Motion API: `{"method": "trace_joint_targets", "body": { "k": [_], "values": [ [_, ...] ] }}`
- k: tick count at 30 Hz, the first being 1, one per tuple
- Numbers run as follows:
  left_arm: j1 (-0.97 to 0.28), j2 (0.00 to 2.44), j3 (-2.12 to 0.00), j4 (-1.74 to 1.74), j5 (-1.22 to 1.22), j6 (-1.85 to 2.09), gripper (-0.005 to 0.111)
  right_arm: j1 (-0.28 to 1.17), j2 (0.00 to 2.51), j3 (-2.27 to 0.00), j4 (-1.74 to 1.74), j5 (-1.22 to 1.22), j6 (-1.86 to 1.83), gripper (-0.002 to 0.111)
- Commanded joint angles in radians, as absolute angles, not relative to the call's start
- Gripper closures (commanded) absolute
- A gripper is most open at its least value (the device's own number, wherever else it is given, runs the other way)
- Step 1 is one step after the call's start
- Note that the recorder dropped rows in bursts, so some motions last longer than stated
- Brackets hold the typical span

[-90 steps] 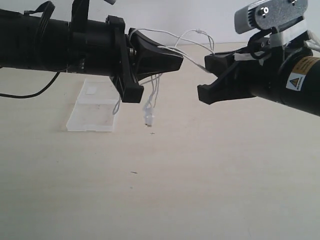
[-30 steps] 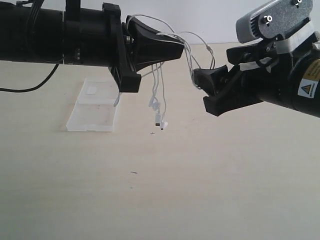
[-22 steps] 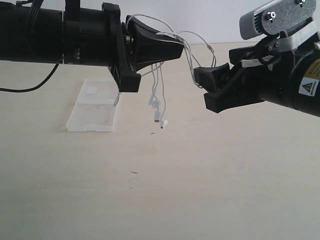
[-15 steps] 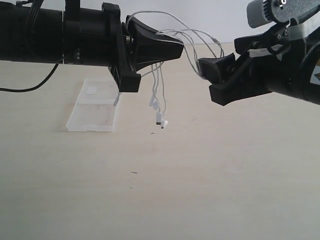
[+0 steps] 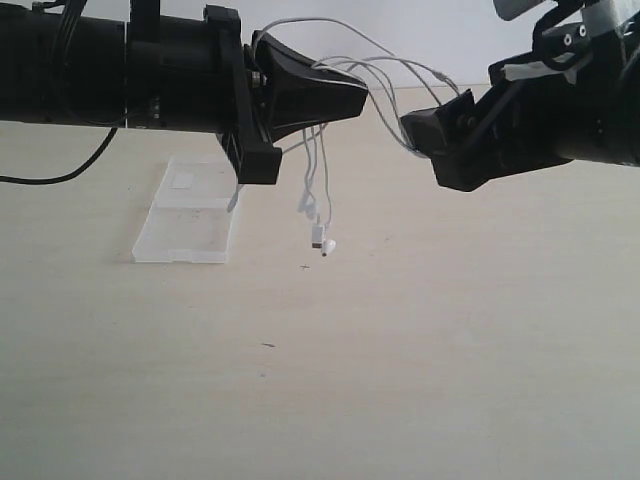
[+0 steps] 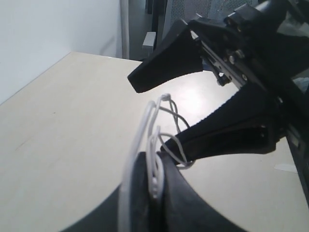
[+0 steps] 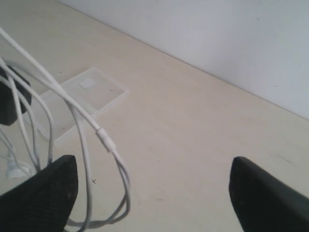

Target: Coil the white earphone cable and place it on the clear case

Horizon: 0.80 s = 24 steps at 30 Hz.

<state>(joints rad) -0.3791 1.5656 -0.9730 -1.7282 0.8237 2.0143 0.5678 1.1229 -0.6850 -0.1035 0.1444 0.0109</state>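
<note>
Pale bench [image 5: 400, 380] under a plain white wall [image 5: 430, 40], with both arms up in the air over it. Tight clamp from the left end effector [image 5: 358, 100] on the earphone cable [image 5: 325, 195]: pinches several white strands between closed fingers [image 6: 181, 208]. Sends loops arching out toward the right end effector [image 5: 428, 150] and lets the earbuds [image 5: 322, 240] and loose ends dangle below, clear of the bench as far as can be told. Wide-open spread on the right end effector, gripping nothing; seems to have a loop or two hooked over one finger [image 6: 227, 135] in the left wrist view, though hard to call as real contact. Down on the bench, opened flat, the clear case [image 5: 185, 225], beneath the left arm and just to the side of the hanging ends, with nothing on it. Reads as mid-coil: a few turns gathered, tails not yet wound in. Left to do, at a guess: take up the dangling ends, tidy the bundle, carry it across, set it on the case.
</note>
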Motion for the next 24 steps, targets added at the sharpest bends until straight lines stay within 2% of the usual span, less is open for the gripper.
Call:
{"method": "trace_joint_targets", "body": {
  "k": [1,10,24],
  "values": [
    [-0.378,1.554,-0.98,-1.744,0.83,2.016,0.107,0.564,1.117,-0.716,-0.091,0.198,0.0,0.024],
    [-0.378,1.554,-0.98,-1.744,0.825,2.016,0.107,0.564,1.117,-0.718,-0.049,0.158,0.0,0.018],
    [-0.378,1.591,-0.98,-1.744,0.821,2.01,0.107,0.564,1.002,-0.718,-0.049,0.184,0.029,0.018]
  ]
}}
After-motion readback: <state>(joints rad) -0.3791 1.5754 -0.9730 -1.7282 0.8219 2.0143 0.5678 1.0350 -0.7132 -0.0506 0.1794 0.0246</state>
